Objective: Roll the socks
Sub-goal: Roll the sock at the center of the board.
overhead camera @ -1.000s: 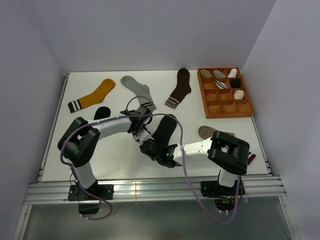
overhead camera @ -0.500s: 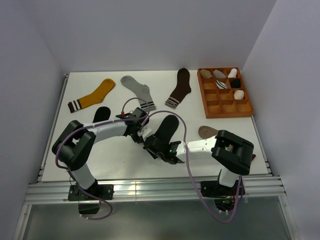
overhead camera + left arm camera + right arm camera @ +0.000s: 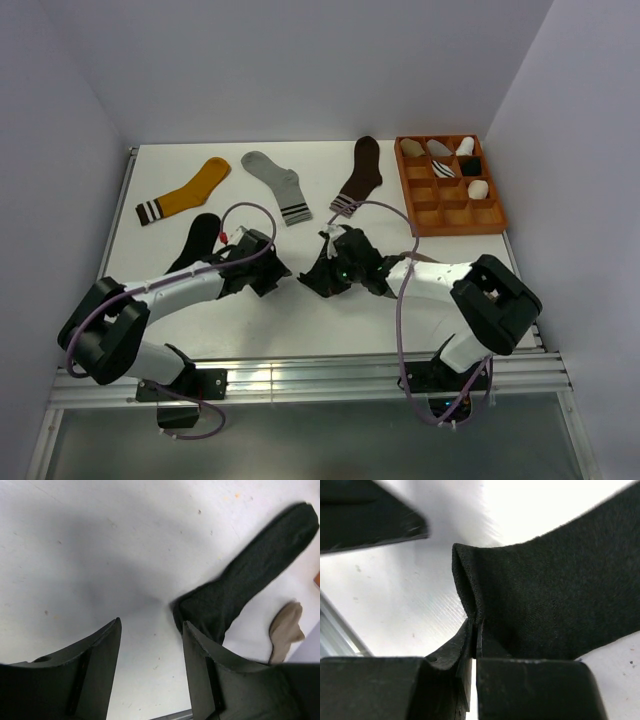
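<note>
My right gripper (image 3: 476, 630) is shut on a folded edge of the plain charcoal-black sock (image 3: 560, 595), which spreads off to the right of the pinch. In the left wrist view the same sock (image 3: 240, 575) lies stretched on the white table, with the taupe sock (image 3: 286, 630) beside it. My left gripper (image 3: 150, 622) stands open just left of that sock with only bare table between its fingers. From above, the left gripper (image 3: 268, 277) and the right gripper (image 3: 318, 277) face each other mid-table. The right arm covers most of the held sock. Another black sock (image 3: 200, 238) lies beside the left arm.
At the back lie a mustard-yellow sock (image 3: 185, 192), a light grey sock (image 3: 275, 180) and a dark brown sock (image 3: 360, 175). A wooden compartment tray (image 3: 455, 229) with several rolled socks stands at the back right. A metal rail runs along the near table edge.
The left gripper has opened and risen a little. The right gripper has shut on the charcoal sock's edge, and its arm has moved to the right.
</note>
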Controlling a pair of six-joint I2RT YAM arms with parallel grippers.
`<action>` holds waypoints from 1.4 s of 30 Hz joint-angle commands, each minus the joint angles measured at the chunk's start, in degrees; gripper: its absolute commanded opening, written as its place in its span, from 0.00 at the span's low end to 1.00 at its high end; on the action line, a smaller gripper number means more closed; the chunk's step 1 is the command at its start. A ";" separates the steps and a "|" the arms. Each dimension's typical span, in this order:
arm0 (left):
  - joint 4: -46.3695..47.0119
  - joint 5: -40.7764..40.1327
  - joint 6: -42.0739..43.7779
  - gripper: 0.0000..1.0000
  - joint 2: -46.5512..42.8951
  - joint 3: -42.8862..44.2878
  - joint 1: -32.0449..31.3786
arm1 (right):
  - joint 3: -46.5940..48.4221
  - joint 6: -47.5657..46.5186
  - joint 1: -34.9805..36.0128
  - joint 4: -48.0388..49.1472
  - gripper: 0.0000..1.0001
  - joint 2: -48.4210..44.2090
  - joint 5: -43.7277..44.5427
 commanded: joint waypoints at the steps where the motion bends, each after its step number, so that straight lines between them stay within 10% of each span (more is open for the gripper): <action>1: 6.19 -0.79 -0.48 0.57 -3.07 -2.18 -1.33 | -1.58 6.60 -4.68 3.66 0.00 0.49 -11.95; 21: 13.58 1.84 -1.62 0.36 -2.37 -6.84 -6.87 | -9.40 26.82 -16.47 18.34 0.00 12.79 -26.99; 42: 15.32 3.61 0.66 0.26 8.61 -3.07 -7.31 | -9.05 28.68 -18.05 20.46 0.00 16.84 -29.28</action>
